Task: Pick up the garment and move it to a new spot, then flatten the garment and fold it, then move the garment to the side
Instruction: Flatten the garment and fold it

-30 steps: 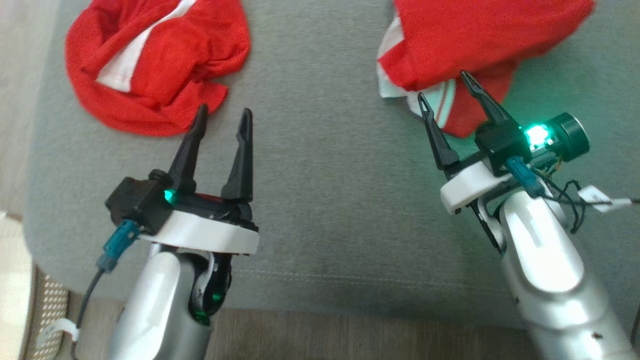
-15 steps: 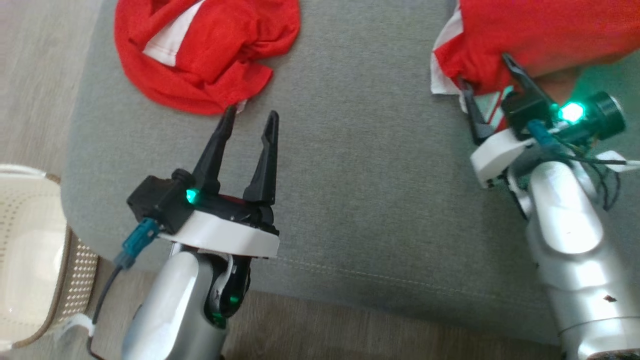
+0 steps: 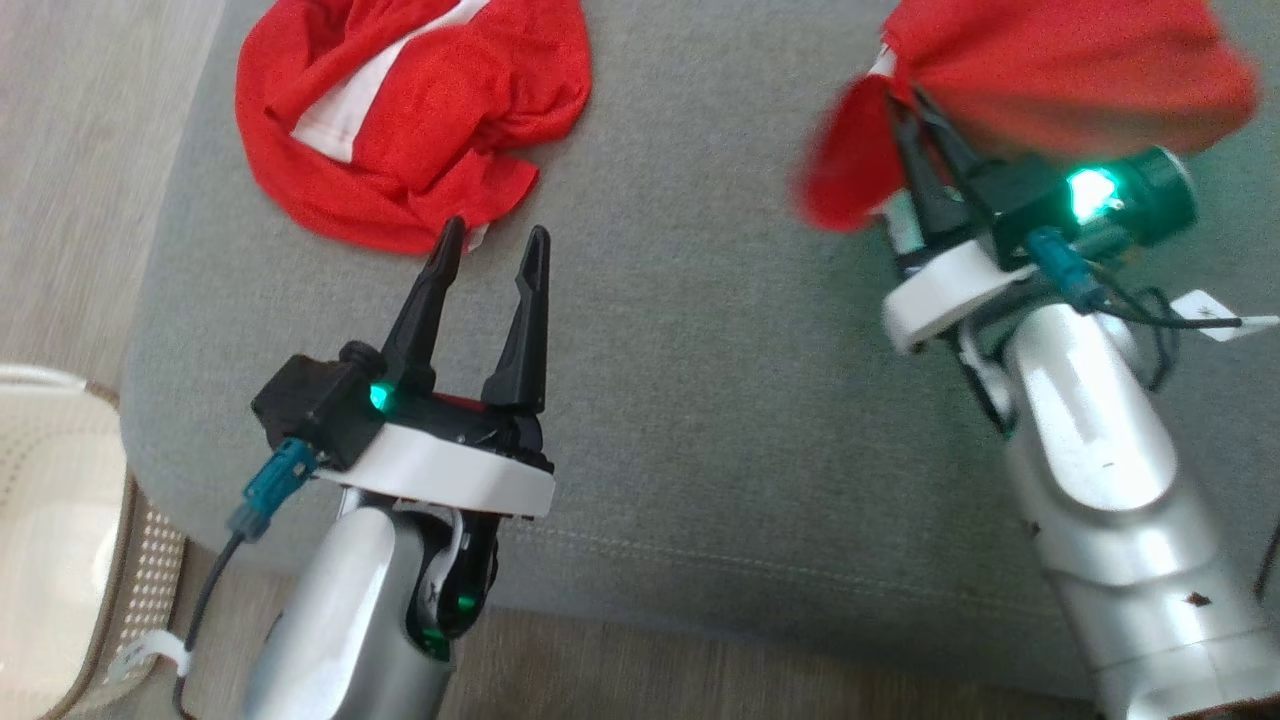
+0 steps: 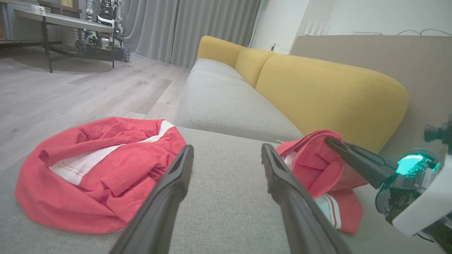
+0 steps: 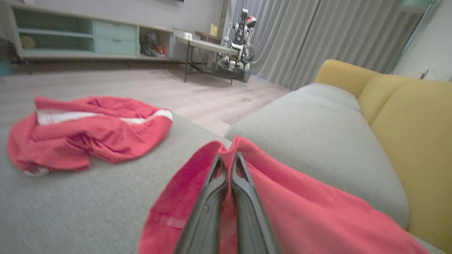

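Clamping shut on a fold of the red jersey garment with white stripes (image 3: 1060, 70), the right jaws had gone from spread, half a second earlier, to fully closed. In the right wrist view their long dark fingers (image 5: 247, 204) pressed together with cloth pinched between them. The fabric bunched around the tips and looked blurred and raised off the grey upholstered sofa cushion (image 3: 700, 400), whereas before it had lain slumped there with the open fingers pushed into its edge. I judged the grasp made and the carry to a new spot just starting; flattening and folding remained undone.

The left jaws stood open and empty as in both earlier frames, their tips just beside the hem of a second crumpled red garment with a white band (image 3: 420, 110), which lay untouched on the cushion, well apart from the held one. The wider shift against the frame of a second ago was the camera's.
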You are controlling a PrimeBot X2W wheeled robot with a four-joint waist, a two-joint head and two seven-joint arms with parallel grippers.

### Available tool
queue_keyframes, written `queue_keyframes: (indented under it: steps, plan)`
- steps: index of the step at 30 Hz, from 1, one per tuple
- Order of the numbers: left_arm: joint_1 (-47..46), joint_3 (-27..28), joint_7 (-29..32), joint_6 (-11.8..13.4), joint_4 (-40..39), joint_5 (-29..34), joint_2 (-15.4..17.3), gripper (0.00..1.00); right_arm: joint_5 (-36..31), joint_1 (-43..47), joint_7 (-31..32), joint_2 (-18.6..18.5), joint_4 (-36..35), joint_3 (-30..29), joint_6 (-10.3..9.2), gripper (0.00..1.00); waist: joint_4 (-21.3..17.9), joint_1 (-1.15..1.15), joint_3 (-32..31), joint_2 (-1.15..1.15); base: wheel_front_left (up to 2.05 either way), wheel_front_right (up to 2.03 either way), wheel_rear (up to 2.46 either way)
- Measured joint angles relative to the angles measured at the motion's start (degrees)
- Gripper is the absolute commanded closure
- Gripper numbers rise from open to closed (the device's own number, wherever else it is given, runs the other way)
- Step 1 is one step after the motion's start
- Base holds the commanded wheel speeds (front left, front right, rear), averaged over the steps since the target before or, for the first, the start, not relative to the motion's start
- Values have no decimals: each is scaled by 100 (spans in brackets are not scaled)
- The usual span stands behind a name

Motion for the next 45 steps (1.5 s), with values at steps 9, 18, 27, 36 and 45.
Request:
queue_keyframes:
  steps: [9,18,27,36,45]
  plan:
    - [318,175,0,8,36,-208,4,0,1316,-588,-1,25,-1039,673,0,100,-329,0,-440,0,0,0,0]
    - [343,259,0,-12,-18,-277,4,0,1671,-766,-10,-71,-914,-1553,0,100,-746,0,-492,0,0,0,0]
    - [332,299,0,-48,-25,-240,5,0,968,-9,-8,-420,-174,-3178,0,100,-1002,0,-371,0,0,0,0]
    - [290,336,0,-89,43,-142,5,0,-527,135,-7,-364,144,-4377,0,0,-1338,0,-296,0,0,0,0]
    - [199,327,0,-103,82,-142,4,0,-587,80,-8,-27,-247,-3531,0,0,-1455,0,-296,0,0,0,0]
